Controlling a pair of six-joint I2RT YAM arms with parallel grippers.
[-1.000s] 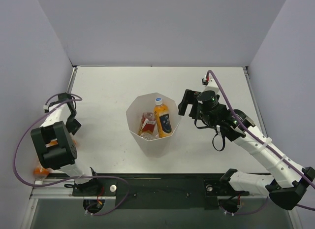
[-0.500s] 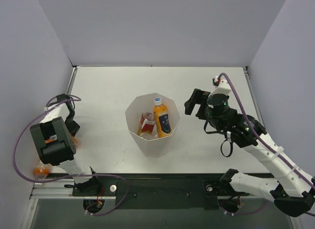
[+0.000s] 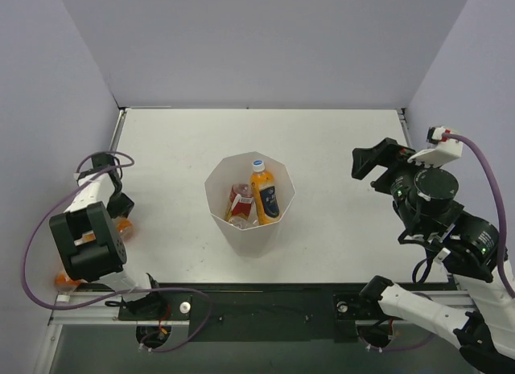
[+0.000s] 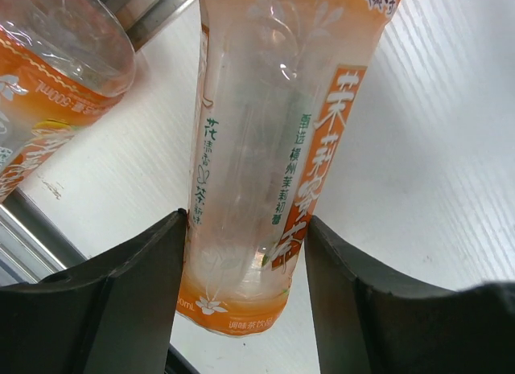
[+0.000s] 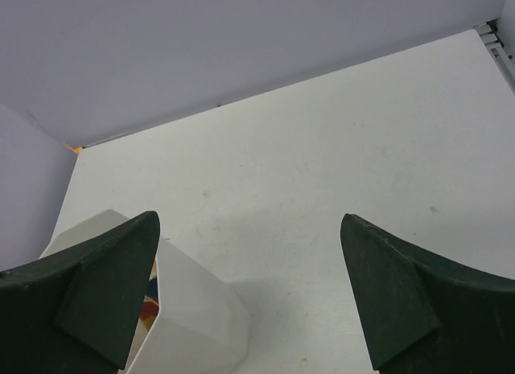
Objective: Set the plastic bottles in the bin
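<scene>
My left claw [image 4: 245, 229] pinches a clear bottle [image 4: 257, 108], its label orange-edged with orange and green characters; my right claw [image 5: 249, 221] hangs spread wide, empty, over the desk [image 5: 322, 149].

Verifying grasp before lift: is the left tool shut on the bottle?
Shut: the left tool clamps the orange-labelled bottle from both sides, no gap visible.

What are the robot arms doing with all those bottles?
They are tidying drink bottles into the white bin in the middle of the table. At least two bottles already sit inside it. The left gripper is closed around an orange-label bottle at the table's left edge, with another bottle lying just beside it. The right gripper is open and empty, off to the right of the bin.
</scene>
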